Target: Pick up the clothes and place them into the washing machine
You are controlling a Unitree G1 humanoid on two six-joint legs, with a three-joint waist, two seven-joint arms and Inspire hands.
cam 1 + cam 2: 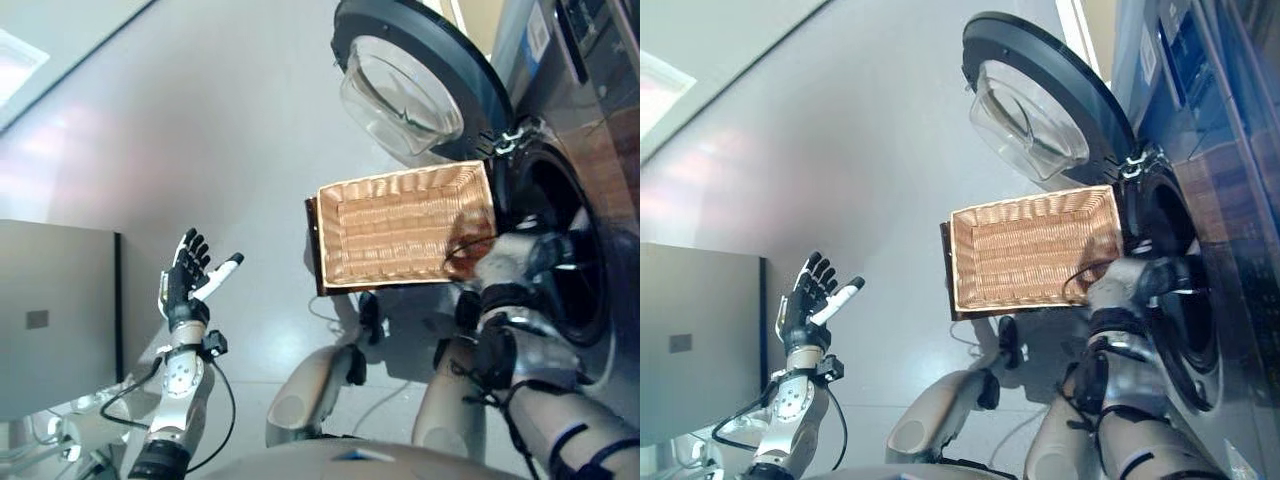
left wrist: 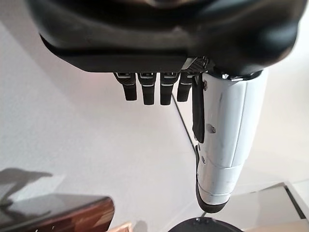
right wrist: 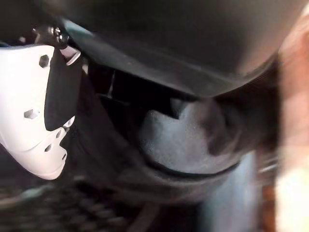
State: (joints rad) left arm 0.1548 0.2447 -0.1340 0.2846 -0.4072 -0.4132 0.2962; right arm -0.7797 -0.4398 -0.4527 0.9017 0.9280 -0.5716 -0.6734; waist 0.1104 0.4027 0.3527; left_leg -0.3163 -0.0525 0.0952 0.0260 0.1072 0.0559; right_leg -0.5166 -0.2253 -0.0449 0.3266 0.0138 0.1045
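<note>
An empty wicker basket sits beside the washing machine's dark drum opening, and I see no clothes in it. The machine's round glass door is swung wide open above the basket. My right hand is at the basket's end, at the mouth of the drum. In the right wrist view a blurred grey mass lies past that hand; whether it is cloth or the drum's seal I cannot tell. My left hand is raised over the floor far to the left, open and holding nothing, its fingers straight.
A grey cabinet stands at the left edge, close to my left arm. The machine's front panel fills the right side. Pale floor spreads between the cabinet and the basket.
</note>
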